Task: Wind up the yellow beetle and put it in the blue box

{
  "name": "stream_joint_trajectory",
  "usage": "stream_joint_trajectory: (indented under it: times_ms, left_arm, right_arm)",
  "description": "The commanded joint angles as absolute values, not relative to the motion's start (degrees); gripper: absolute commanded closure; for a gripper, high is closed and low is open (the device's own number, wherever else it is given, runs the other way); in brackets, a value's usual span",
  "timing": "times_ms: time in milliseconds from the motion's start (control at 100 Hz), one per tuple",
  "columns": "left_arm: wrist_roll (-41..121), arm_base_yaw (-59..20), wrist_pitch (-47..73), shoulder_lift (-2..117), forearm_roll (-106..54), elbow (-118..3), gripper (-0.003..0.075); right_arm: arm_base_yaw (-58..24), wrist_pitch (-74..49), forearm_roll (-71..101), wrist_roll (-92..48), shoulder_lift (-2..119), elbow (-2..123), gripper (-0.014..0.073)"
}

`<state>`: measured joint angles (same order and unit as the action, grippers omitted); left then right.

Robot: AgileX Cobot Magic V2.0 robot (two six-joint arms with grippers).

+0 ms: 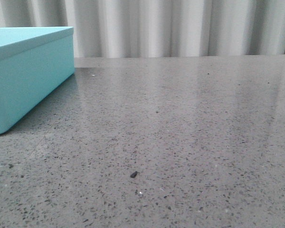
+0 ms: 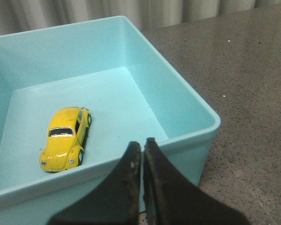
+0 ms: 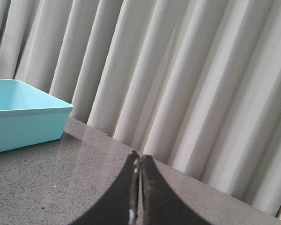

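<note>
The yellow beetle [image 2: 64,138] stands on its wheels on the floor of the blue box [image 2: 187,101], close to the wall nearest my left gripper. My left gripper [image 2: 143,146] is shut and empty, just outside and above that wall's rim. The blue box also shows at the far left of the front view [image 1: 28,76] and in the right wrist view [image 3: 23,117]. My right gripper [image 3: 140,157] is shut and empty above the grey table, well away from the box. Neither gripper shows in the front view.
The speckled grey table [image 1: 180,133] stretches in front and to the right of the box. A small dark speck [image 1: 133,174] lies on it near the front. Pale pleated curtains [image 1: 180,28] hang behind the table's far edge.
</note>
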<state>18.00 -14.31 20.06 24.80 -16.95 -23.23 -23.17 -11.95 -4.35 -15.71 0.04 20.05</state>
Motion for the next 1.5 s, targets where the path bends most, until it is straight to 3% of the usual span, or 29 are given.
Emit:
stream_joint_trajectory:
  times_ms: [0, 520, 1020, 1490]
  left_arm:
    - [17.74, -15.48, 14.89, 23.24, -17.91, -24.09, 0.0741]
    - [17.52, -15.71, -2.97, 5.31, -17.68, 1.02, 0.0741]
    - [12.28, -14.55, 17.11, -2.01, -16.83, 1.42, 0.0741]
    - [8.0, -13.79, 17.68, -2.01, -19.34, 1.42, 0.0741]
  right_arm:
    - [-23.04, -7.07, -4.89, -16.25, 0.82, 21.5, 0.0635]
    - [-23.04, -7.07, -4.89, -16.25, 0.82, 21.5, 0.0635]
    - [-23.04, -7.07, -4.89, -16.25, 0.82, 21.5, 0.0635]
    - [-23.04, -7.07, -4.89, -16.25, 0.82, 21.5, 0.0635]
